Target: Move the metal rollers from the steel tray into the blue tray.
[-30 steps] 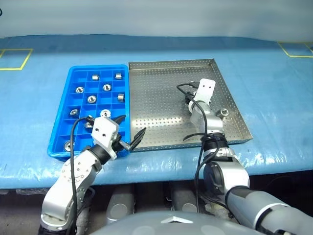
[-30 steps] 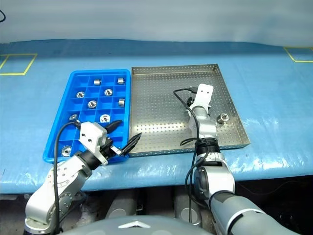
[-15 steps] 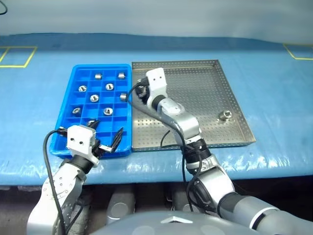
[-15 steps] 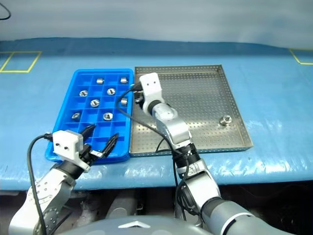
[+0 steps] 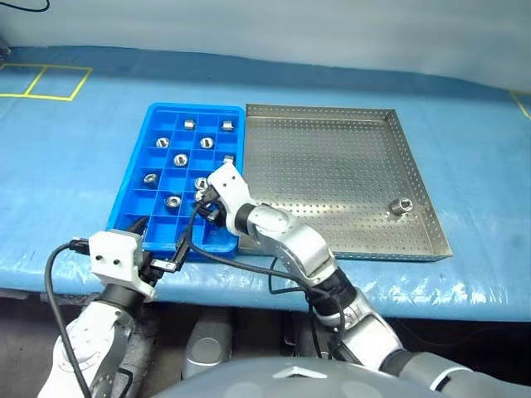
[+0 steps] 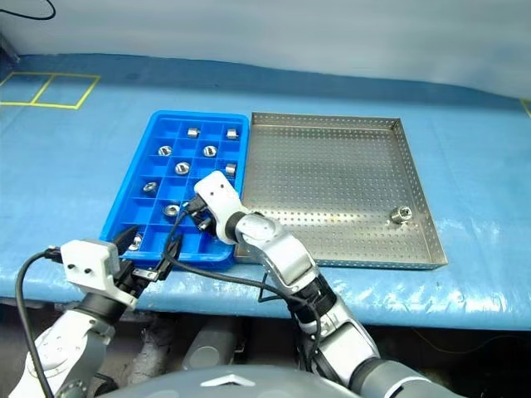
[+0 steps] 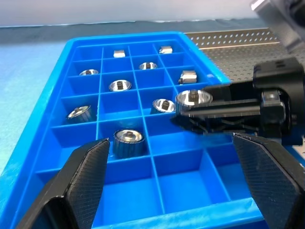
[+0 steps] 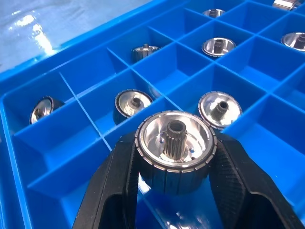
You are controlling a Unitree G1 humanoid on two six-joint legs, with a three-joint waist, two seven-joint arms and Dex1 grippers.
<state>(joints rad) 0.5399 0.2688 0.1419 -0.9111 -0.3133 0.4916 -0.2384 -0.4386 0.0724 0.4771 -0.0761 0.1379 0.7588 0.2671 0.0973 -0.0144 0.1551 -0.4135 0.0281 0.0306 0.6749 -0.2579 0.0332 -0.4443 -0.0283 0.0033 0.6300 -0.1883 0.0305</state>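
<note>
One roller sits pinched between your right end effector's fingers, gripped across its ribbed side wall, hanging over the blue tray near its front-right cells. At seven o'clock, nearest you, your left end effector hovers at the tray's front edge, spread wide and empty. Farther out, about nine rollers already lie in separate cells. At two o'clock, one last roller lies near the steel tray's right rim. Expect these pieces to be hard, dense and slick; hold across the knurled flank, not the polished face.
</note>
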